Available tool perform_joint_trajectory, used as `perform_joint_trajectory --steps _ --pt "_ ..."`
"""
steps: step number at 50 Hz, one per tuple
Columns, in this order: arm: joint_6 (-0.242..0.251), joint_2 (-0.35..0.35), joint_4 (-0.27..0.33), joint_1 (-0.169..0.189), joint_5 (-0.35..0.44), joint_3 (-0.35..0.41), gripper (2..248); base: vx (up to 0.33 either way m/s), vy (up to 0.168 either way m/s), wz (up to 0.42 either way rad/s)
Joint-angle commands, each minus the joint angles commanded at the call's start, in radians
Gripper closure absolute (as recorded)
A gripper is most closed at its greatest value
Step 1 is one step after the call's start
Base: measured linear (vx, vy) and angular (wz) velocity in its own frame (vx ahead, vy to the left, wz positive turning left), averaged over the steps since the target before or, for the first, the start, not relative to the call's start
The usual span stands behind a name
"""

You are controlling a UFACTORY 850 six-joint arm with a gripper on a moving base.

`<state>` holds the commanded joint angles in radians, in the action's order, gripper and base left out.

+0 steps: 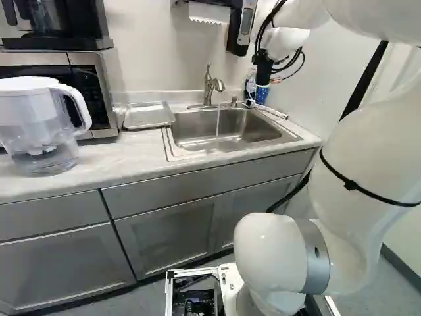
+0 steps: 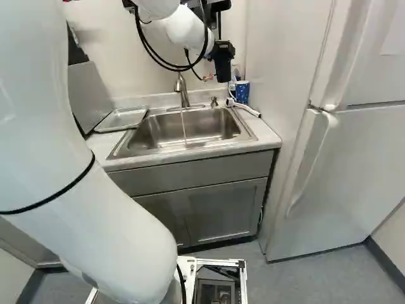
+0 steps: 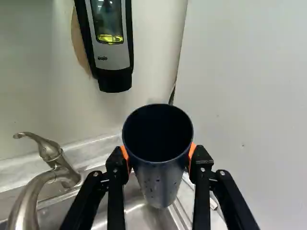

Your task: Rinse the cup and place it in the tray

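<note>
Counter (image 1: 99, 164) w/ 1 tray (image 1: 148, 116); tool (image 2: 223, 49) grips 1 cup (image 3: 160, 179).

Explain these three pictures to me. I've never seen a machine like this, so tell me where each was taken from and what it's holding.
The machine is one white robot arm on a moving base. Two pictures come from cameras on that base, behind the arm, one to its left and one to its right; both show the same kitchen corner. The third comes from the arm's wrist, looking along its two black fingers. Their orange pads press a dark cup from both sides: that is what it holds.

On the counter, a clear pitcher stands near a microwave, and a shallow tray lies beside the sink. Water runs from the tap.
</note>
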<state>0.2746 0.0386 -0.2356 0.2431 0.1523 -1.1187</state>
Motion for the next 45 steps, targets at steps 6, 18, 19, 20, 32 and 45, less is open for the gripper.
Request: perform_joint_trajectory --steps 6,18,19,20,32,45 --pt "-0.063 -0.002 0.048 0.004 -0.020 -0.002 124 0.000 0.000 0.000" --pt "-0.189 -0.003 0.147 0.007 -0.045 -0.003 124 0.000 0.000 0.000" --pt "-0.200 -0.003 0.155 0.007 -0.046 -0.003 124 0.000 0.000 0.000" --pt "-0.210 -0.003 0.163 0.007 -0.046 -0.003 124 0.000 0.000 0.000" --pt "-0.326 -0.003 0.255 0.007 -0.046 -0.003 124 0.000 0.000 0.000" --pt "-0.326 -0.003 0.354 0.007 -0.046 -0.003 124 0.000 0.000 0.000"
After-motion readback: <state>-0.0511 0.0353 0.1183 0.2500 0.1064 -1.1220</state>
